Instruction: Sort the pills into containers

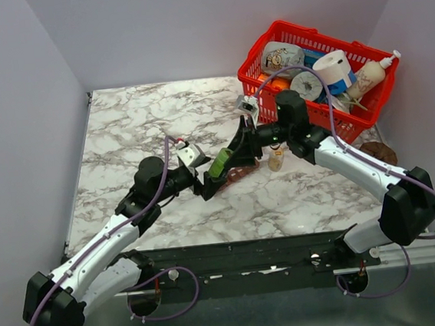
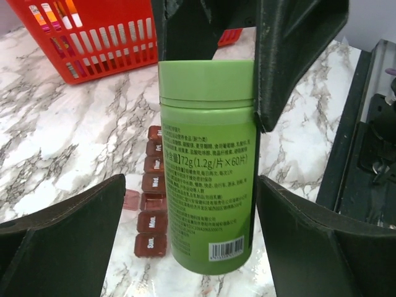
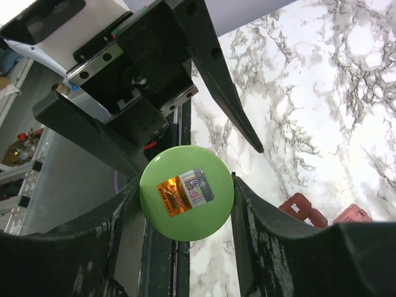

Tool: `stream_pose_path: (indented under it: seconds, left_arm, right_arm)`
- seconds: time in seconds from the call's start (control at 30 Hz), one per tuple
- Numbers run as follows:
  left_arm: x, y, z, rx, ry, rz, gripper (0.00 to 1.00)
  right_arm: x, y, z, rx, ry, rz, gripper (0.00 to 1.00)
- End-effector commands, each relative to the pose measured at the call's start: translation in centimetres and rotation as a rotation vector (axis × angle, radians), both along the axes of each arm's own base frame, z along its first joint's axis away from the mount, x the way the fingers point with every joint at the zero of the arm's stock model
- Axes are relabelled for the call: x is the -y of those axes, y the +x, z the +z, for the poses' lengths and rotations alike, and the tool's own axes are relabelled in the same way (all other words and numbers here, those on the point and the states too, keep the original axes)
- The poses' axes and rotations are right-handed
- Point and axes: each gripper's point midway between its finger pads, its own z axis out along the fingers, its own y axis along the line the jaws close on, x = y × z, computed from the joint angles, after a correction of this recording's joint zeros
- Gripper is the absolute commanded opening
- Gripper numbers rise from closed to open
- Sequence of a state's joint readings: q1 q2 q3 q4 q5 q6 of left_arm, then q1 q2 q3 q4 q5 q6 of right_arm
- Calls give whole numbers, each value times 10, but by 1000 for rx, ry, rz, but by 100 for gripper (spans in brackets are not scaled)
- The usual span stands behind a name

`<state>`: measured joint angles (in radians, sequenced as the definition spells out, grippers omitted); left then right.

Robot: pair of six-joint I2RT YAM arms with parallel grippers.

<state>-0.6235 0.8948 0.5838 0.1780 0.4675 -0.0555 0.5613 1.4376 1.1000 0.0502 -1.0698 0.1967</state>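
Containers [image 2: 153, 184]: the reddish-brown weekday strip lies flat on the marble table [image 1: 123, 141], mid-field btwn the two arms. It sits under and behind the green bottle [image 2: 207, 167]. From above it shows just right of that bottle, w/ a small cream bottle [image 1: 276, 157] near it. I can't tell which cell lids are open; a pale flap sticks out at the strip's side, maybe one lid. No loose pills visible, so I take it they're inside the green bottle.

Right gripper [image 3: 185, 185] is clenched on the bottle's cap end, both fingers pressed against the green rim. The bottle is off the table and at a slant in the top view. Left gripper [image 2: 190, 185] is released: its fingers stand wide either side of the bottle body, w/ gaps on both sides, touching nothing.

Step in hand, my read: a two-handed cap removal. How I'd run it:
- Centre the left fingers on the lower body, well below the cap seam, so they don't pinch the cap too.
- Close firmly. The label plastic looks slick and prob. slips under twist.
- Let the right wrist turn about the bottle's own axis, w/ no side pull.
- Get the mouth pointing up before the cap frees, else pills scatter.
- Stay over the marble beside the strip, and don't dip low enough to knock it.
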Motion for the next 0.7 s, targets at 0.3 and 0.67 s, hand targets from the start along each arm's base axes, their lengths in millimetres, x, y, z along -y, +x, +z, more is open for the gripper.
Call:
stream_pose_path:
  seconds: [0.3,0.67]
  left_arm:
    - [17,0,3,13,75,-112,31]
    - [26,-58,-12,-68,90,-455,0]
  right_arm:
    - [-1,5,7,29,28,-28,4]
    - [19,-55,-3,471,144,384,7]
